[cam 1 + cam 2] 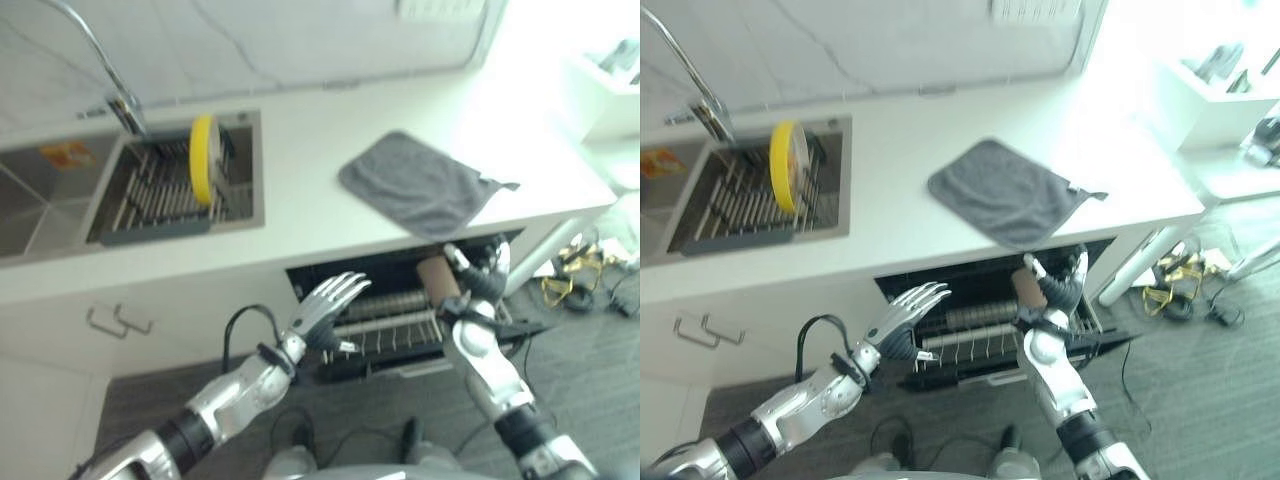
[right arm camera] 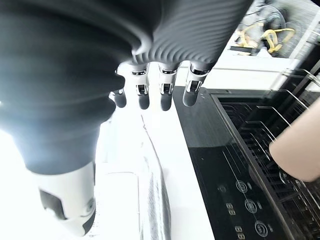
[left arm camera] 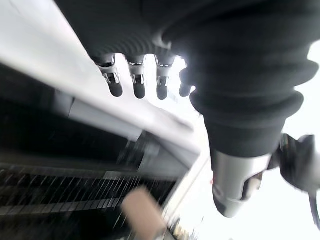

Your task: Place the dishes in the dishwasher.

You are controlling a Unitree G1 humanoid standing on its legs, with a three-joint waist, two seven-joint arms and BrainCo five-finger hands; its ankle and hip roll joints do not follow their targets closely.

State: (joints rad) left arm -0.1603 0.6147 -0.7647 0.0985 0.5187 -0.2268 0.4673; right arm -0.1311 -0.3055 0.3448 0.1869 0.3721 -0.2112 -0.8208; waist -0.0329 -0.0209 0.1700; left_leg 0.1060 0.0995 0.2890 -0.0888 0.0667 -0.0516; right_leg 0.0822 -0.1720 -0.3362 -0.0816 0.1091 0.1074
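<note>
A yellow plate (image 1: 204, 158) stands upright in the rack inside the sink (image 1: 252, 205). Under the counter the dishwasher drawer is pulled out, its wire rack (image 1: 385, 325) showing. A tan cup (image 1: 436, 279) stands at the rack's right end. My right hand (image 1: 478, 290) is just beside the cup, fingers (image 2: 165, 95) straight and apart from the cup (image 2: 300, 152). My left hand (image 1: 322, 308) hovers open over the rack's left front, fingers spread, holding nothing.
A grey cloth (image 1: 420, 185) lies on the white counter above the drawer. The faucet (image 1: 120, 100) arches over the sink. A cabinet handle (image 1: 115, 322) is left of the drawer. Yellow cords (image 1: 565, 285) lie on the floor at the right.
</note>
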